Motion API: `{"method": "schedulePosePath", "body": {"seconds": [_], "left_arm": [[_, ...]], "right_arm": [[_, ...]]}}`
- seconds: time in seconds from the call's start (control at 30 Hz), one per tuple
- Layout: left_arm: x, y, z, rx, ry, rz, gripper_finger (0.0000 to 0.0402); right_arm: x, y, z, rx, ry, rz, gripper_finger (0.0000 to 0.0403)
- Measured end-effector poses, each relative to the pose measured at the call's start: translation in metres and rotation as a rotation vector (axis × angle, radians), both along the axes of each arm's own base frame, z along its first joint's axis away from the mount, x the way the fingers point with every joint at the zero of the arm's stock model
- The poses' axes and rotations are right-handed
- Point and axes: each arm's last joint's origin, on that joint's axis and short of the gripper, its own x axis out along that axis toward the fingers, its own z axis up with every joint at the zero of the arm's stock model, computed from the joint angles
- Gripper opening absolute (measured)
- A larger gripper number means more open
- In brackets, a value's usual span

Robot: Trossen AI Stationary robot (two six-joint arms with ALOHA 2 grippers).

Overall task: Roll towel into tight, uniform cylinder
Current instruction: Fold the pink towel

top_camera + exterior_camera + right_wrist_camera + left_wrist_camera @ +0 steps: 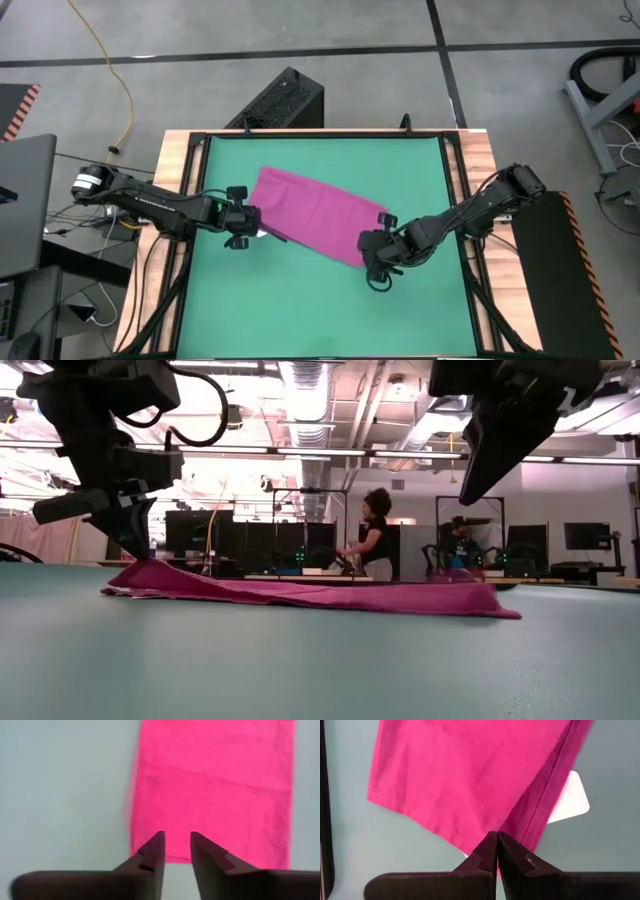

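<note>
- Green mat (320,300) covers the table; beyond it, an open workroom with monitors and a person standing at a desk.
- Towel (318,212) lies flat and slanted mid-mat, unrolled, white tag (570,800) poking out from under one edge.
- Left gripper (240,229): fingers pressed together, pinching the towel's edge at its left corner, which is raised slightly off the mat. Arm reaches in low from the table's left side.
- Right gripper (378,262): fingers parted a little, nothing between them, poised just above the towel's right end. Arm stretches in from the right, angled downward.
</note>
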Motion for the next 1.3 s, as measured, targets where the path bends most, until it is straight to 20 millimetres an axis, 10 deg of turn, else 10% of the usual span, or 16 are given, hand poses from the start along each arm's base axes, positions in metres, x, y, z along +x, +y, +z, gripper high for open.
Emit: {"method": "schedulePosePath", "body": {"seconds": [0.43,0.67,1.3], "left_arm": [[0.000,-0.001,-0.001,-0.045,0.006,-0.016,0.0000],[0.000,-0.002,-0.001,-0.073,0.009,-0.024,0.0000],[0.000,-0.003,-0.001,-0.109,0.013,-0.026,0.0000]], "right_arm": [[0.001,-0.007,-0.022,-0.063,-0.126,-0.127,0.0162],[-0.003,0.028,-0.033,0.046,-0.270,0.096,0.0144],[-0.004,0.023,-0.071,-0.229,-0.136,0.007,0.0147]]}}
